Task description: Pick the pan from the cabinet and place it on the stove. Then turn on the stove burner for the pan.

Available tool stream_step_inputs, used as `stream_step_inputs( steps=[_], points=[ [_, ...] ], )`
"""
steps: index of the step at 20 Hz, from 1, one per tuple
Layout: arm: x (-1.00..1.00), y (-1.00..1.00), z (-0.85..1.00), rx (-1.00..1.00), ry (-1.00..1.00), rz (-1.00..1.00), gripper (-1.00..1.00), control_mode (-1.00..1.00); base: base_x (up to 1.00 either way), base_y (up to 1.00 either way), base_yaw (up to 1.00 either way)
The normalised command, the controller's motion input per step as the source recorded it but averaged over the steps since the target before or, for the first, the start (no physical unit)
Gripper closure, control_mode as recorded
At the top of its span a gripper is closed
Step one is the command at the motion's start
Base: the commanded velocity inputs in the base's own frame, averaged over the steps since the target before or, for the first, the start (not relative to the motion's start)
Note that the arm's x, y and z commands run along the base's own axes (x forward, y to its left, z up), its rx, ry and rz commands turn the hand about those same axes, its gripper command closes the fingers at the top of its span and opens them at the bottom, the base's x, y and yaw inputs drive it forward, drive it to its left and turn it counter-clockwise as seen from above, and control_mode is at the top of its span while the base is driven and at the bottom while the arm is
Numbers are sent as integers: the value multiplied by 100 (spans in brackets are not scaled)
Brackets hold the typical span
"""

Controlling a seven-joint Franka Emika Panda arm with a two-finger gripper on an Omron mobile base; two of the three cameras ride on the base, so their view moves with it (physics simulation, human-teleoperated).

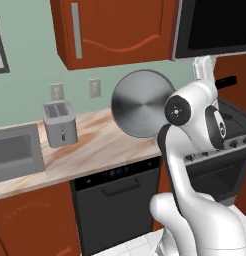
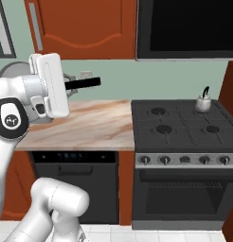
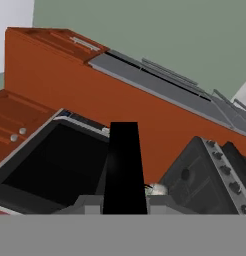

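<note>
cabinet: one red-brown wooden wall cabinet, doors shut | stove: one black cooktop, four burners, five knobs | counter: tan marbled wood, green wall behind | pan: one round silver-grey metal pan up in the air over counter, on edge | gripper: clamped tight on pan's dark handle | extras: one toaster, one white kettle on back burner

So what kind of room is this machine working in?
A home kitchen, it seems, computer-rendered: a black stove with a kettle, a toaster by the sink, and wooden cabinets.
</note>
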Motion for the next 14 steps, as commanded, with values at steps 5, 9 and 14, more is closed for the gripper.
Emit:
stream_step_inputs(
  steps=[5,9,14],
  points=[
    [0,0,0,0,0,0,100,100,41,-12,20],
    [0,0,0,0,0,0,100,100,38,-18,19],
    [0,0,0,0,0,0,100,100,32,-30,18]
  ],
)
